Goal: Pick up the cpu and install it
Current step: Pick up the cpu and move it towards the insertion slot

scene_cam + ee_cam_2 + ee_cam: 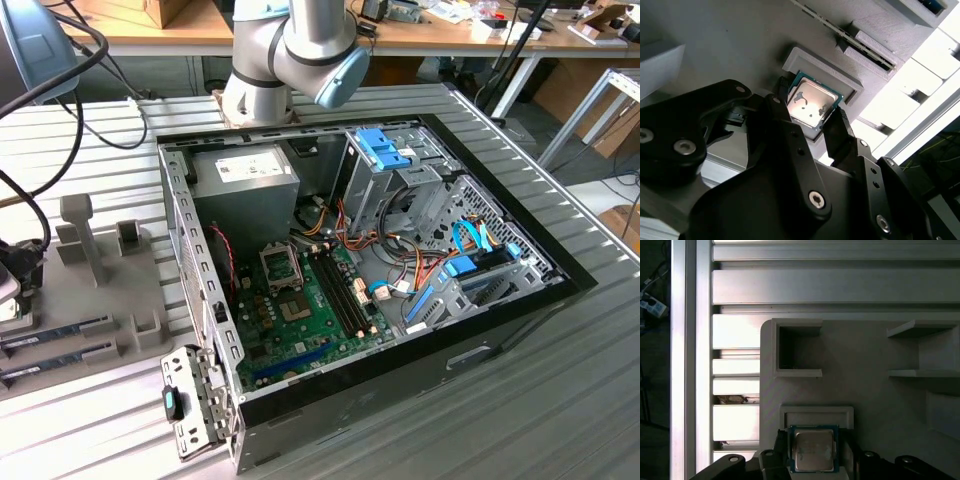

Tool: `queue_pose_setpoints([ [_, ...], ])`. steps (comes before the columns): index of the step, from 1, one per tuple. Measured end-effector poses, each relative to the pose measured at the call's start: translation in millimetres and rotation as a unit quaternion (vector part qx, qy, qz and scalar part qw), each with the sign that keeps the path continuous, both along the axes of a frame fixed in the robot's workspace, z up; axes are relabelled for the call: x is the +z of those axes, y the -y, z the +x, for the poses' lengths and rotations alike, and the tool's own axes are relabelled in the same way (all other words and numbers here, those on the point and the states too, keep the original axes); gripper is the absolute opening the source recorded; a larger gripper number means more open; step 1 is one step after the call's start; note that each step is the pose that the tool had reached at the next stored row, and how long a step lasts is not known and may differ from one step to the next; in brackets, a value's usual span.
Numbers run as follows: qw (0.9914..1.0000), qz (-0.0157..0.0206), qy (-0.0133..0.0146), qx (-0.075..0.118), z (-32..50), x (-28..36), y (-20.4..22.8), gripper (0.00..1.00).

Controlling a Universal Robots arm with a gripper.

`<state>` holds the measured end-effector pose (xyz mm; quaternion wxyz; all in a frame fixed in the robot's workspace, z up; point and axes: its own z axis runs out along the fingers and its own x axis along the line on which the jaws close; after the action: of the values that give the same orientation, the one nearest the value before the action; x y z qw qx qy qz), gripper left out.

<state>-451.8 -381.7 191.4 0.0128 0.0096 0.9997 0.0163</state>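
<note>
Second wrist view: cpu [812,102] lies flat in a grey holder [840,82] pocket on the slatted surface [840,285], squared up for pickup. Claw [811,111] straddles its opposite edges; can't tell if it is clamped or just close.

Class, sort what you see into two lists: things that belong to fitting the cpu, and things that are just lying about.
Belongs to the job: cpu; gripper; grey holder; motherboard; computer case.
Just lying about: memory sticks; power supply; blue drive bracket.
</note>
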Motion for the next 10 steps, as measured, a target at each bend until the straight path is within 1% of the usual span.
queue_pose_setpoints([
  [2, 1.00000, 0.0000, 0.0000, 0.000, 0.0, 0.1, 0.0, 0.53],
  [3, 1.00000, 0.0000, 0.0000, 0.000, 0.0, 0.1, 0.0, 0.47],
  [10, 1.00000, 0.0000, 0.0000, 0.000, 0.0, 0.5, 0.0, 0.47],
])
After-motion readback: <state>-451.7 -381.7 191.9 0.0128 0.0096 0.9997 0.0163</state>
